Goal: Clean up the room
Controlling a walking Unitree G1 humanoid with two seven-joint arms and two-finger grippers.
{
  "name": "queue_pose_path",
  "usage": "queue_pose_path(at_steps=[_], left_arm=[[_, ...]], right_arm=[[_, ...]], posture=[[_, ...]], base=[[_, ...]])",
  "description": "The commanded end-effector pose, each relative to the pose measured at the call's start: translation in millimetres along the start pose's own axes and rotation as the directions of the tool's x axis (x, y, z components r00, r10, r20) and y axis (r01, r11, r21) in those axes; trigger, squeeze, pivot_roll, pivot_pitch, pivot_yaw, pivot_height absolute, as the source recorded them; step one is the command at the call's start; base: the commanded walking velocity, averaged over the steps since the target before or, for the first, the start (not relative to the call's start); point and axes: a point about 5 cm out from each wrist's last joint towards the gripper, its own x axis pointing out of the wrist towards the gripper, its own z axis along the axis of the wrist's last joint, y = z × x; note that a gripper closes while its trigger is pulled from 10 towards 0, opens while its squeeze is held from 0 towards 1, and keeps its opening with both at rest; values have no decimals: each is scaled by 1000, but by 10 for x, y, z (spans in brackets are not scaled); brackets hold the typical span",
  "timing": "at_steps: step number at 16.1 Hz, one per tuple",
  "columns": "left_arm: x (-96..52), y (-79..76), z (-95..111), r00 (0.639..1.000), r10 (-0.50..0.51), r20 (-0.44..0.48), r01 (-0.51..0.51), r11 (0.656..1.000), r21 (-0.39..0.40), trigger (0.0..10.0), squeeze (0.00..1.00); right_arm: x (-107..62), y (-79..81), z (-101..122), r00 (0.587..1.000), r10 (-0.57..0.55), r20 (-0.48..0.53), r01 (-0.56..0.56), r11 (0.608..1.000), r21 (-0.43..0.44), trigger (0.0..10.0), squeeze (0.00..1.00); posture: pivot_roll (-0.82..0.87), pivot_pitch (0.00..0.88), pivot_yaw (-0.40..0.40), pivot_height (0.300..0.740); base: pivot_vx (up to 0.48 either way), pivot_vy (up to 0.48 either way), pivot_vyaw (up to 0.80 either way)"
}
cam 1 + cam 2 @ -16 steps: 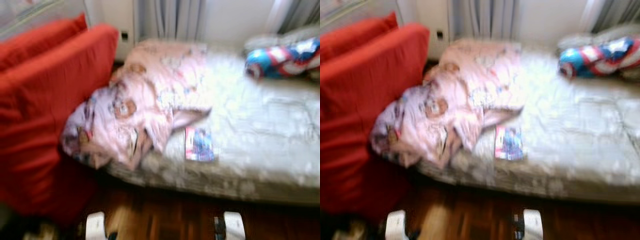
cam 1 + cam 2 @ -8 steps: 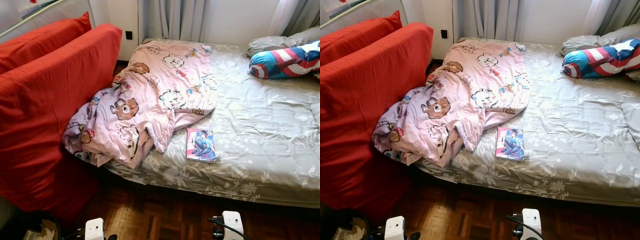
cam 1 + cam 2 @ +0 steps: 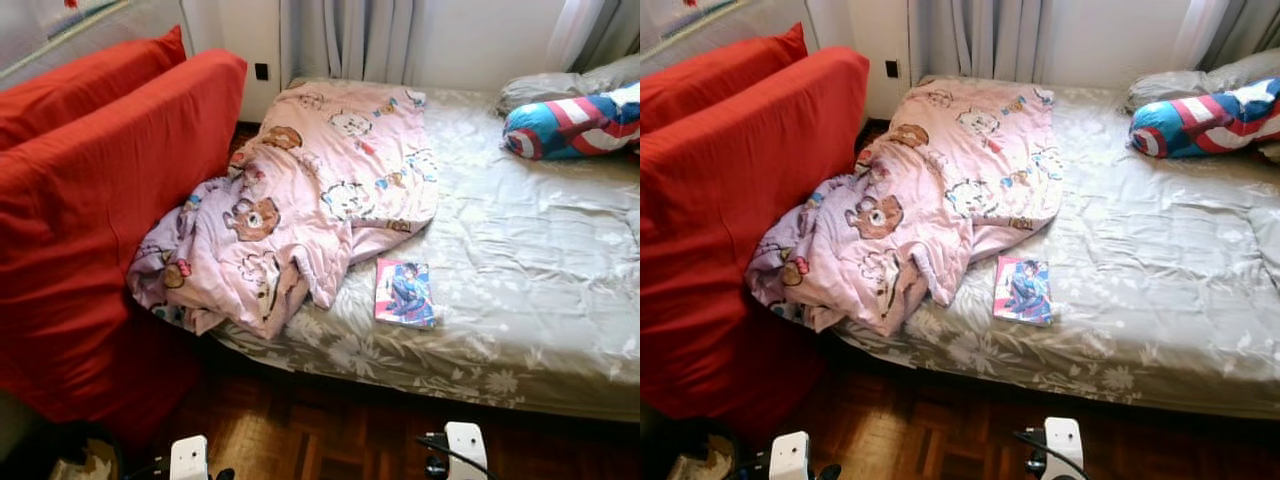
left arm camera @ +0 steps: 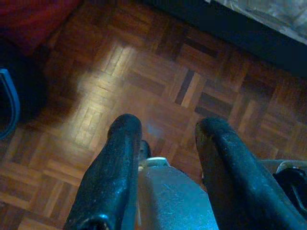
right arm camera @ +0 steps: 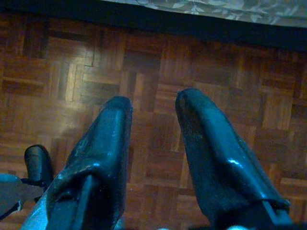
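Note:
A crumpled pink cartoon-print blanket [image 3: 300,215] lies over the near left part of the bed [image 3: 520,270] and hangs off its left corner. A thin comic book [image 3: 405,293] rests flat on the grey floral sheet just right of the blanket, near the bed's front edge. Both arms hang low over the parquet. My left gripper [image 4: 165,132] is open, nothing between its black fingers [image 4: 115,163]. My right gripper [image 5: 153,108] is open too, above bare floor beside the bed's dark base.
Two big red cushions [image 3: 100,230] stand against the bed's left side. A blue, red and white pillow [image 3: 575,120] and a grey pillow [image 3: 560,88] lie at the far right. Curtains [image 3: 350,40] hang behind. Parquet floor [image 3: 330,435] runs along the front.
The blur of a second ago has cleared and the view has shifted slightly. Blanket, book and pillows lie where they were; both arms still hang low.

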Motion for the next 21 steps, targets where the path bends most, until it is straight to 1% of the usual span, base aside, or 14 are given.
queue_pose_path(at_steps=[1,4,13,15,18,21], left_arm=[[-45,303,-24,996,22,-85,-6,982,190,10000,0],[-41,289,-24,996,17,-87,0,982,191,10000,0],[-41,289,-17,997,14,-80,1,983,185,10000,0],[-38,285,-12,997,14,-80,1,983,183,10000,0],[-37,281,-7,997,11,-74,2,985,174,10000,0],[-38,282,-10,997,14,-72,-1,985,172,10000,0]], right_arm=[[-11,-32,79,998,25,66,-41,962,268,10000,0],[-14,-35,84,997,13,79,-34,959,282,10000,0],[-8,-36,97,997,9,75,-30,959,282,10000,0],[-7,-36,104,997,9,77,-31,958,285,10000,0],[-7,-34,111,996,16,83,-39,959,281,10000,0],[-10,-42,113,996,5,92,-30,960,279,10000,0]], posture=[[-34,96,28,740],[-31,99,27,740],[-25,95,25,740],[-25,94,24,740],[-22,93,23,740],[-21,90,24,740]], base=[[315,0,0],[330,0,0],[336,0,0],[291,0,-653],[0,0,-667],[0,0,0]])
